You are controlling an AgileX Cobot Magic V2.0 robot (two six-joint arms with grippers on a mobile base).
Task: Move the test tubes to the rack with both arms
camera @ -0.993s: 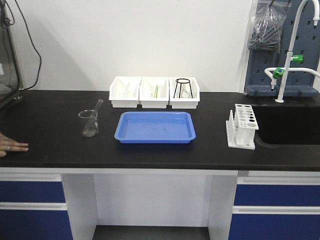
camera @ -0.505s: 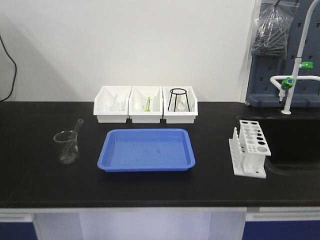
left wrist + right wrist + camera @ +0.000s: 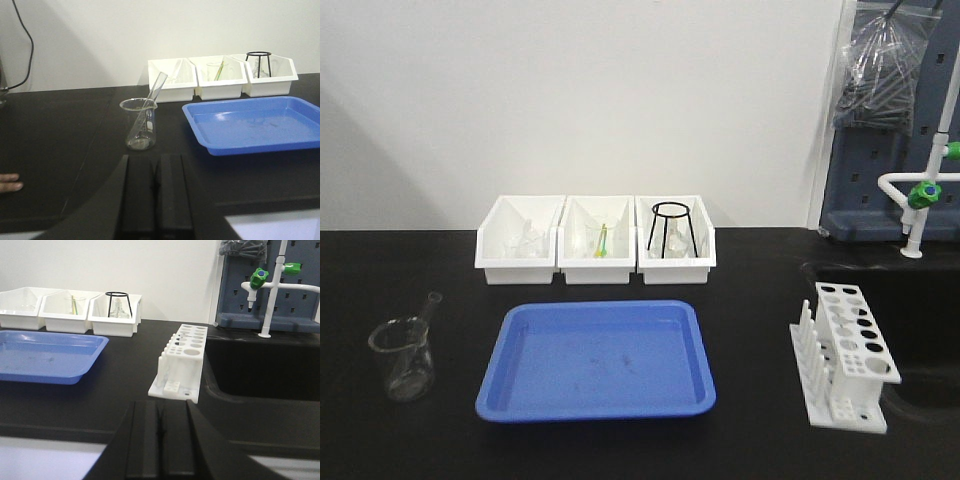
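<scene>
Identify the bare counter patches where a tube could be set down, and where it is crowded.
Bare counter lies between the blue tray and the rack, and behind the beaker beside the white bins. Crowded: those three bins stand packed side by side just behind the tray.

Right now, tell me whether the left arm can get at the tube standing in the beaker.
Probably yes. The tube leans out of the beaker just ahead of the left fingers, with only bare counter between. The fingers look shut, so they would need to open first.
</scene>
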